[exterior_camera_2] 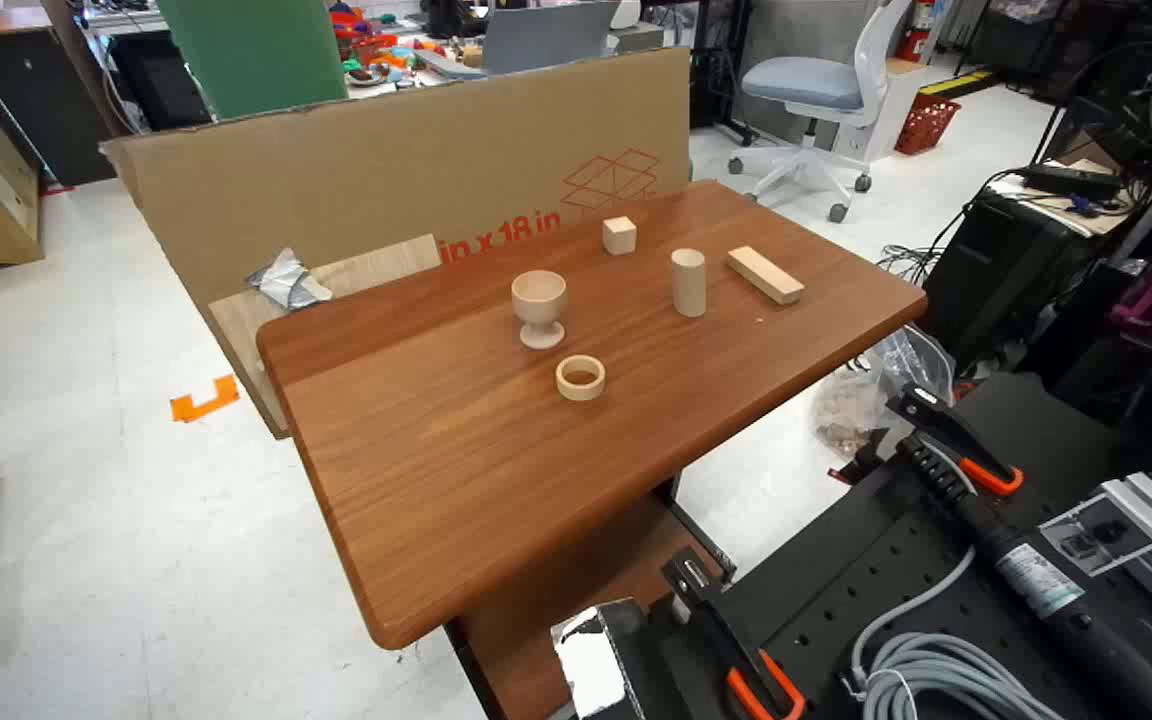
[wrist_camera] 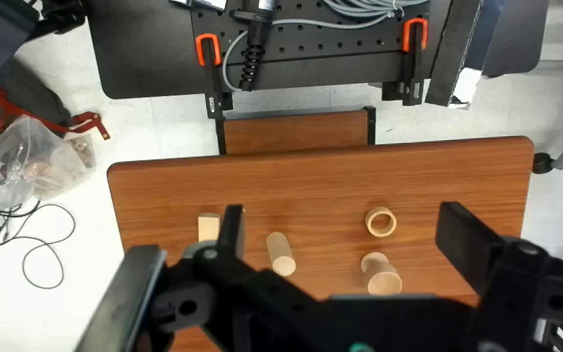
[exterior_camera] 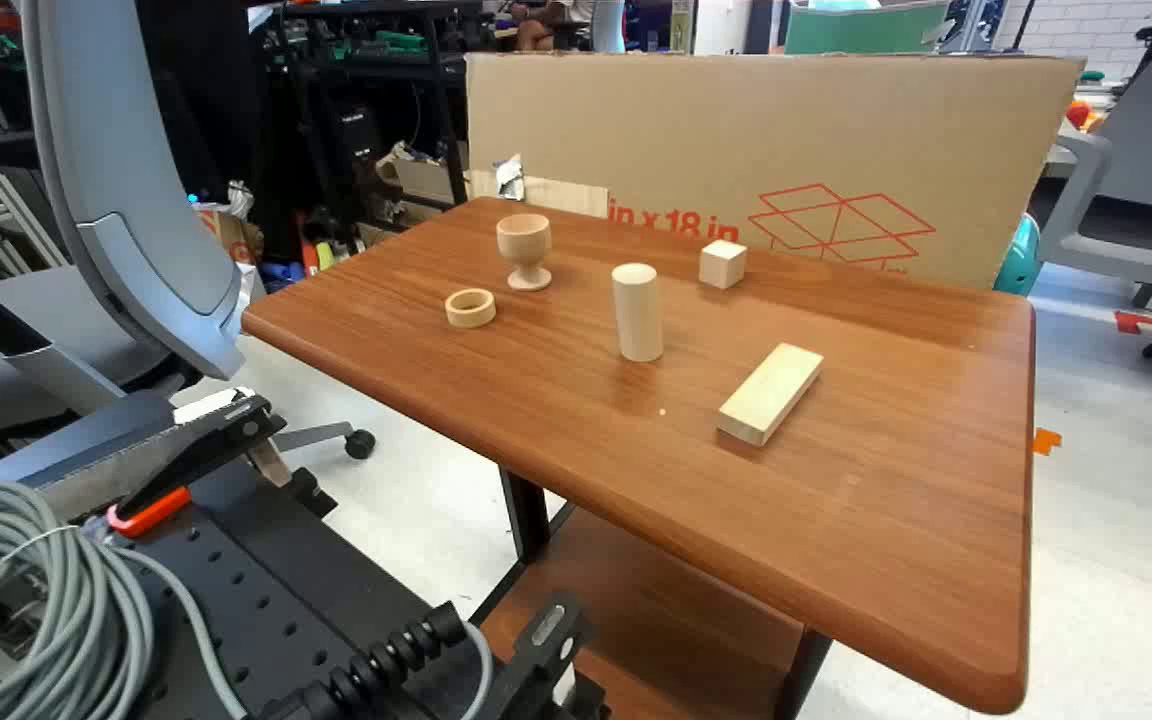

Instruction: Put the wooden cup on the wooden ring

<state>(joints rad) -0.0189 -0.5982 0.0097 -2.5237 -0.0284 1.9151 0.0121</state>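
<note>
Below the end effector, as the wrist view is showing, the brown, round-cornered bench is spreading out wide. In both exterior views, a sheet of cardboard is standing along one long edge of it. Past the opposite long edge, ahead of the end effector toward the top of the wrist view, a black table is bearing a looped grey cable. The end effector is hanging over the bench, its two fingers standing wide apart.

On that bench, the pale wooden block is lying flat; in the wrist view it is peeking out beside the finger on the view's left, the end effector partly covering it. Just inside that finger, the cylinder is standing on end, showing between the two fingers. The cup is standing upright on its foot, also showing between the fingers but nearer the one on the view's right, close in toward the end effector's body. Near the cup, bare wood lying between them, the ring is resting flat, farther from that body and again showing between the fingers. As both exterior views are showing, the cube is sitting lower than the end effector, near the cardboard.
</note>
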